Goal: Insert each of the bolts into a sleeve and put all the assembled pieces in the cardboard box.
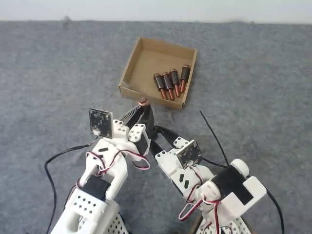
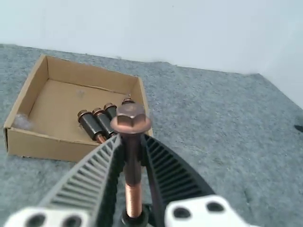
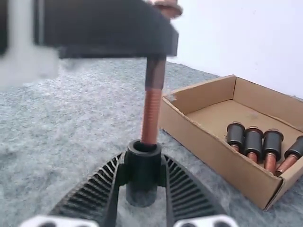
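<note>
My left gripper point(image 2: 130, 156) is shut on a copper bolt point(image 2: 129, 156), hex head up, threaded end pointing down. The bolt's tip enters a black sleeve point(image 3: 141, 171), on which my right gripper point(image 3: 142, 189) is shut. In the right wrist view the bolt point(image 3: 151, 113) hangs from the left gripper's dark finger point(image 3: 104, 28) into the sleeve's mouth. From above, both grippers meet just in front of the cardboard box point(image 1: 131, 66), with the bolt head point(image 1: 143, 102) on top. Several assembled pieces point(image 1: 170, 83) lie inside the box at its right side.
Grey carpet covers the table point(image 1: 253, 97). A black cable point(image 1: 214, 136) runs along the carpet right of the right arm. A pale wall stands beyond the table's far edge.
</note>
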Motion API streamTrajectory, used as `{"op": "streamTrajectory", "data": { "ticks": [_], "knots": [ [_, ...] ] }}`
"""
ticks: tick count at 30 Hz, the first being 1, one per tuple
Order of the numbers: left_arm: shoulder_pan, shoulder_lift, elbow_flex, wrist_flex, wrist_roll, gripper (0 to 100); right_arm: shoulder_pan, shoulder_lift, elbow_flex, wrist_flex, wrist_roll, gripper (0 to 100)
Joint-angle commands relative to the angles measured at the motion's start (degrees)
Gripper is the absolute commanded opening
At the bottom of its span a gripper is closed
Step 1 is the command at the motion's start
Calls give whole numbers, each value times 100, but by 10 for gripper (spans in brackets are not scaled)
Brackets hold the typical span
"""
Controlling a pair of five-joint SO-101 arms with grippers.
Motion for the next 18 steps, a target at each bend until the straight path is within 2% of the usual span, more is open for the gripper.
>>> {"op": "streamTrajectory", "data": {
  "ticks": [1, 4, 15, 18],
  "knots": [
    [-18, -255, 224, -615, -88, 11, -57, -75, 141, 13, 62, 6],
    [-26, -281, 400, -967, -88, 11, -66, -75, 141, 13, 62, 6],
    [18, -290, 400, -738, -88, 11, -66, -75, 149, 13, 79, 6],
    [18, -290, 400, -686, -281, 11, -57, -66, 149, 13, 79, 6]
  ]
}}
